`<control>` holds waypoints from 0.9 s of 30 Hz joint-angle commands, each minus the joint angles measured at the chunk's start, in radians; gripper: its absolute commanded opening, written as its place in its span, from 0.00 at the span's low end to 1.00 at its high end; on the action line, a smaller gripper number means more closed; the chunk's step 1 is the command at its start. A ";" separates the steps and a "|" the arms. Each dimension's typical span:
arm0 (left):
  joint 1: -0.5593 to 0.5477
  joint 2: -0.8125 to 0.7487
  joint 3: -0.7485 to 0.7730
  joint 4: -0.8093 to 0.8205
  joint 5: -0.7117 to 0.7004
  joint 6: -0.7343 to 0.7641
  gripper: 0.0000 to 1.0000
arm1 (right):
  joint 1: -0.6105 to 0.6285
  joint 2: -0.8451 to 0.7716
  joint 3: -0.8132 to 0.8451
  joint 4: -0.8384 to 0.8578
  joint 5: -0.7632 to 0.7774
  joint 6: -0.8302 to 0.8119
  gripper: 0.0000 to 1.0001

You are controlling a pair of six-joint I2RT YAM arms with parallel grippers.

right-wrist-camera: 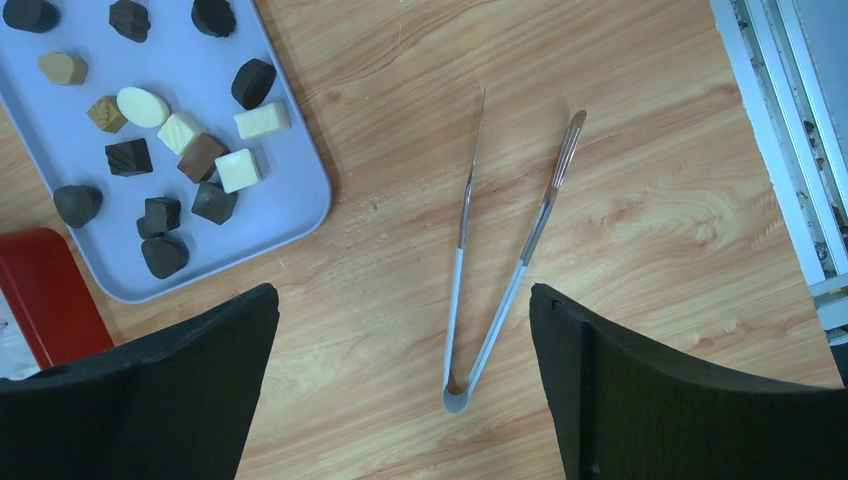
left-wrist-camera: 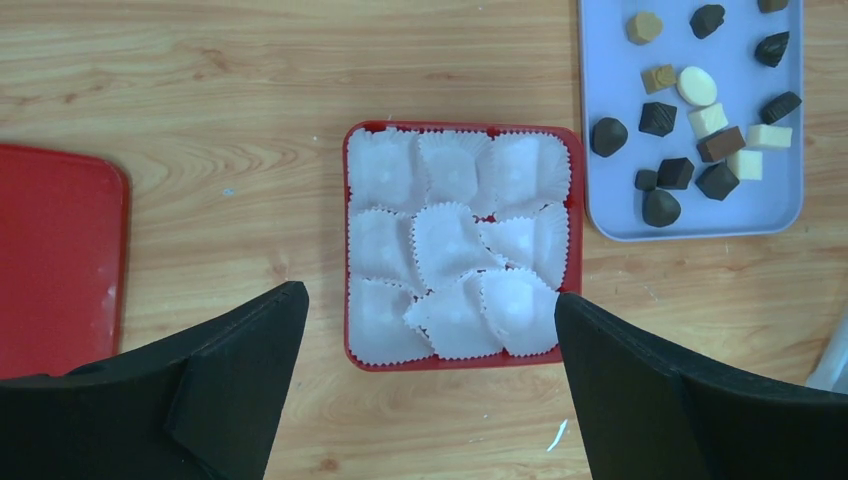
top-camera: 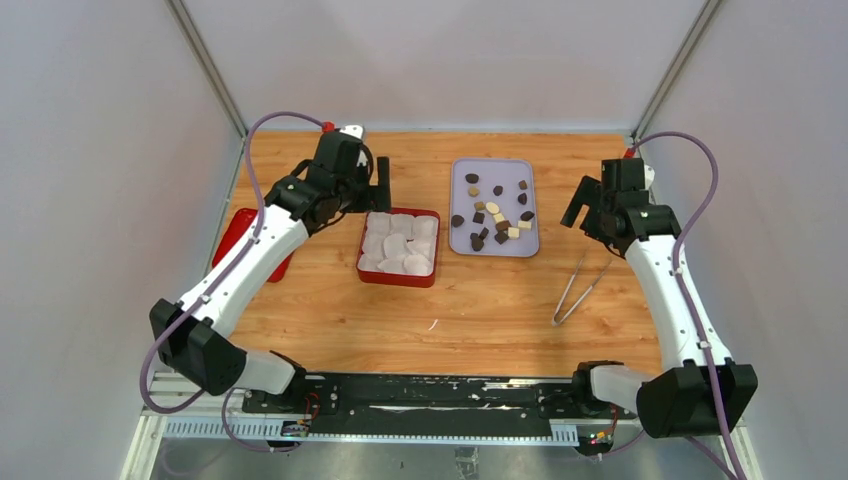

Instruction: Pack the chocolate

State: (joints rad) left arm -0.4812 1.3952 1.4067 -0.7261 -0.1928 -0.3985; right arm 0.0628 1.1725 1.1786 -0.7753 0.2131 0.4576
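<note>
My left gripper (left-wrist-camera: 425,296) hangs over the red box (top-camera: 398,279) with its fingers spread wide, holding nothing. White paper cups (left-wrist-camera: 440,240) line the box. The chocolate (left-wrist-camera: 720,144) lies on the pale tray (left-wrist-camera: 760,205) just right of the box. Farther right of the box are the tongs (right-wrist-camera: 456,398), with my right gripper (right-wrist-camera: 402,290) above them, fingers apart and empty. A red lid (left-wrist-camera: 50,260) sits left of the box.

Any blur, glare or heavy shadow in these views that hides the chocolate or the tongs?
Top external: evenly lit and sharp, the chocolate small but distinct. Left wrist: in focus, the white paper cups clear, edges distinct. Right wrist: sharp, mild sheen on the tongs, no heavy shadow.
</note>
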 commanded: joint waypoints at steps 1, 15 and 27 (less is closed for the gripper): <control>-0.004 -0.067 -0.043 0.059 -0.029 -0.007 1.00 | -0.015 -0.023 -0.016 -0.026 0.012 0.018 1.00; -0.006 -0.113 -0.144 0.107 0.121 -0.030 1.00 | -0.017 -0.058 -0.132 -0.061 0.076 0.020 1.00; -0.016 -0.078 -0.176 0.183 0.181 -0.072 1.00 | -0.017 -0.038 -0.382 0.017 -0.066 0.007 1.00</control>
State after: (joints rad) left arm -0.4885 1.3022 1.2205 -0.5919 -0.0502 -0.4557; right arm 0.0605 1.1255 0.8333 -0.7975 0.1719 0.4808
